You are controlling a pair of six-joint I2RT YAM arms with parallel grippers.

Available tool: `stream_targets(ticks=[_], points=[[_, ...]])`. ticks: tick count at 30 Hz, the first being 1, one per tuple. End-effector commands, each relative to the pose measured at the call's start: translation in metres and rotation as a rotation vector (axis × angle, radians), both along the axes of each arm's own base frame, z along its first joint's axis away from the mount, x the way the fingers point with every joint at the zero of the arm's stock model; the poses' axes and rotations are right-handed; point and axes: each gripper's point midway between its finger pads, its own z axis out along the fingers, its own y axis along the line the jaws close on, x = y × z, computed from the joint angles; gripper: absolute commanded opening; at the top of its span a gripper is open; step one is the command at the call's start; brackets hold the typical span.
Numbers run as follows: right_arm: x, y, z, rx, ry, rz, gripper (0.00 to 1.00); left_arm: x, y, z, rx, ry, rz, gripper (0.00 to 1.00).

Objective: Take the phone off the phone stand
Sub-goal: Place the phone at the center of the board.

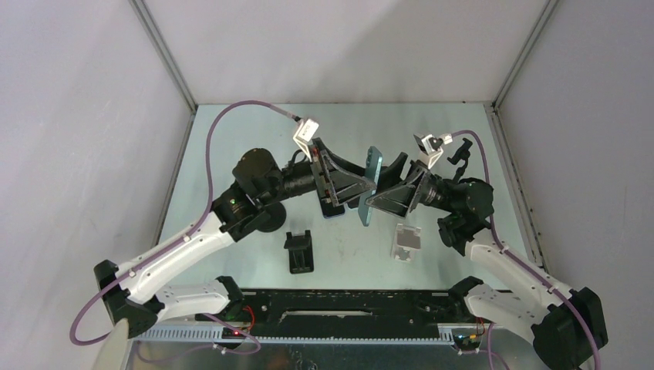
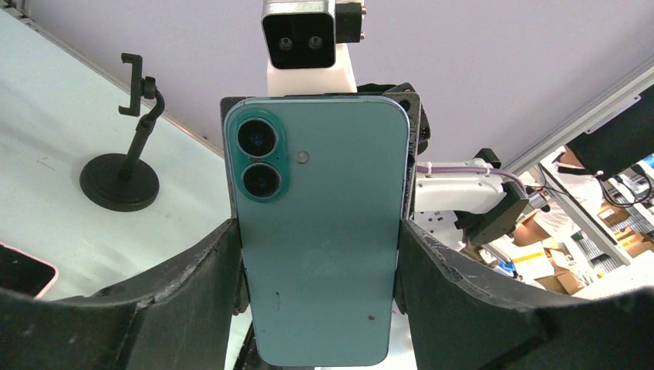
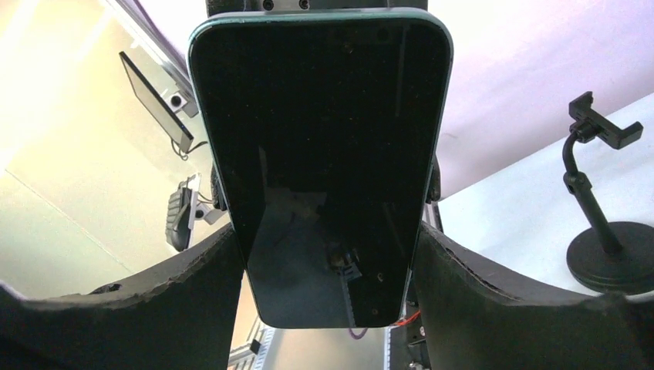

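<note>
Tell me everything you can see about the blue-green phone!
The phone is a slim teal slab with rounded corners. Its back has two round lenses in a raised corner bump and a small flash beside them; its front is a dark, glossy screen. It is up in the air above the table, clear of the black stand. The left gripper pinches its side edges from the back, the right gripper from the screen side.

teal phone (image 2: 324, 216) stands upright (lenses (image 2: 258, 158) top left), side edges touching the left gripper (image 2: 320, 266) and its dark fingers (image 2: 193, 285); a black phone stand (image 2: 123, 173) sits well apart, at left.
</note>
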Motion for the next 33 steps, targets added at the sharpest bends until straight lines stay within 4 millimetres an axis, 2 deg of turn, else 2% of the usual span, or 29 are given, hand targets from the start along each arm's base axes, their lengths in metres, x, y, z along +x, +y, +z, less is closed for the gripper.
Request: stream_targets(ticks=[1, 2, 3, 4, 6, 9, 12, 13, 14, 15, 16, 17, 18, 19, 20, 21, 23, 26, 27, 33], points=[[0.003, -0.002, 0.006, 0.01, -0.019, -0.049, 0.44, 0.004, 0.008, 0.01, -0.027, -0.057, 0.048, 0.59], [0.007, -0.001, 0.002, -0.003, -0.008, -0.068, 0.36, 0.006, 0.01, 0.01, -0.025, -0.061, 0.064, 0.72], [0.008, -0.002, 0.003, -0.006, -0.01, -0.078, 0.32, 0.008, 0.011, 0.007, -0.014, -0.055, 0.074, 0.79], [0.012, -0.002, -0.001, -0.018, -0.002, -0.098, 0.26, 0.01, 0.013, 0.007, -0.012, -0.057, 0.09, 0.92], [0.017, -0.003, -0.004, -0.03, 0.007, -0.131, 0.2, 0.016, 0.017, 0.003, 0.001, -0.051, 0.121, 0.99], [0.029, -0.009, -0.013, -0.066, 0.05, -0.188, 0.18, 0.033, 0.031, -0.015, 0.072, -0.014, 0.224, 1.0], [0.054, -0.023, -0.03, -0.116, 0.123, -0.306, 0.17, 0.053, 0.058, -0.045, 0.178, 0.018, 0.402, 1.0], [0.061, -0.026, -0.043, -0.163, 0.153, -0.339, 0.16, 0.054, 0.063, -0.051, 0.194, 0.023, 0.425, 1.0], [0.072, -0.033, -0.043, -0.18, 0.159, -0.394, 0.15, 0.058, 0.073, -0.063, 0.227, 0.037, 0.474, 1.0], [0.081, -0.038, -0.062, -0.268, 0.18, -0.443, 0.15, 0.059, 0.076, -0.071, 0.247, 0.043, 0.49, 1.0], [0.096, -0.045, -0.061, -0.302, 0.184, -0.524, 0.15, 0.058, 0.082, -0.079, 0.266, 0.052, 0.508, 1.0], [0.102, -0.052, -0.091, -0.434, 0.211, -0.568, 0.15, 0.058, 0.084, -0.083, 0.274, 0.057, 0.517, 1.0], [0.118, -0.059, -0.089, -0.482, 0.208, -0.65, 0.15, 0.056, 0.087, -0.089, 0.283, 0.064, 0.519, 1.0], [0.121, -0.067, -0.111, -0.594, 0.224, -0.674, 0.14, 0.055, 0.09, -0.091, 0.279, 0.07, 0.527, 1.0], [0.136, -0.074, -0.114, -0.645, 0.236, -0.732, 0.14, 0.055, 0.091, -0.099, 0.291, 0.079, 0.529, 1.0], [0.142, -0.085, -0.129, -0.733, 0.249, -0.776, 0.14, 0.054, 0.094, -0.099, 0.285, 0.082, 0.535, 1.0], [0.16, -0.102, -0.146, -0.856, 0.277, -0.849, 0.11, 0.052, 0.097, -0.106, 0.291, 0.091, 0.542, 1.0], [0.186, -0.125, -0.166, -0.987, 0.305, -0.933, 0.1, 0.051, 0.1, -0.111, 0.307, 0.101, 0.546, 1.0], [0.194, -0.134, -0.167, -1.002, 0.311, -0.97, 0.09, 0.05, 0.101, -0.113, 0.315, 0.103, 0.545, 1.0], [0.229, -0.156, -0.214, -1.201, 0.363, -0.998, 0.1, 0.047, 0.107, -0.12, 0.358, 0.107, 0.549, 1.0]])
